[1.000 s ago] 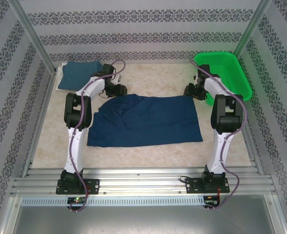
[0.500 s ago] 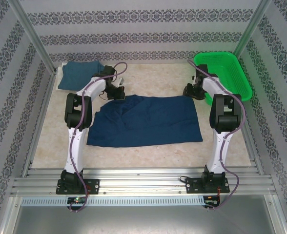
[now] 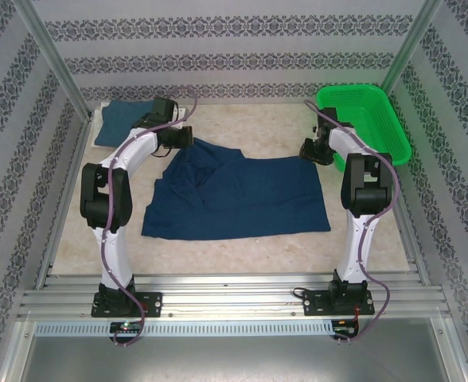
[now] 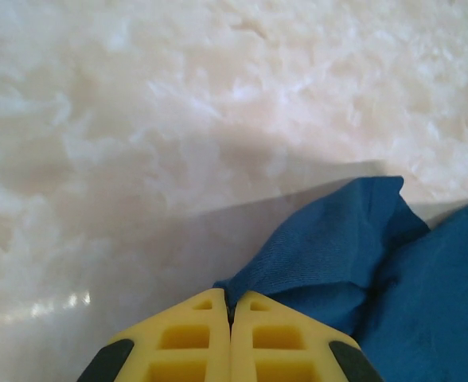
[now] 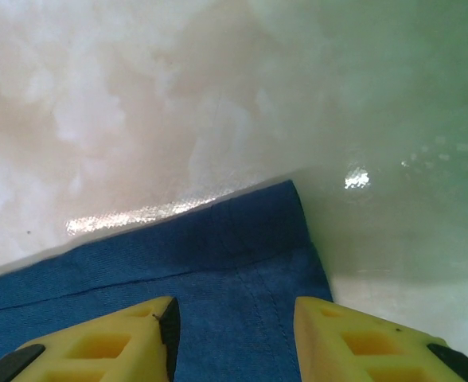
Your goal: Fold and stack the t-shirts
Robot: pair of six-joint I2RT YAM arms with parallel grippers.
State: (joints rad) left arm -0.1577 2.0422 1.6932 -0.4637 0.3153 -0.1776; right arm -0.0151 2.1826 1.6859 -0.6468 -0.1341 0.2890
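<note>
Yellow-fingered, the left gripper (image 4: 230, 306) is clamped on the far left corner of the navy shirt (image 3: 242, 195), which is spread on the counter (image 3: 242, 247) between the arms. The right gripper (image 5: 234, 314) is held with jaws apart over the shirt's far right corner, near the green basket (image 3: 369, 119). The teal shirt (image 3: 126, 121) is seen folded at the counter's far left corner.

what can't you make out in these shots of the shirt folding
Left wrist: how much of the navy t-shirt is pinched in the shut left end effector; its own fingers cover it.
Right wrist: whether the open right end effector touches the cloth; the angle hides any gap under it.
Top external: how the teal t-shirt is folded; too small, partly behind the left arm.
</note>
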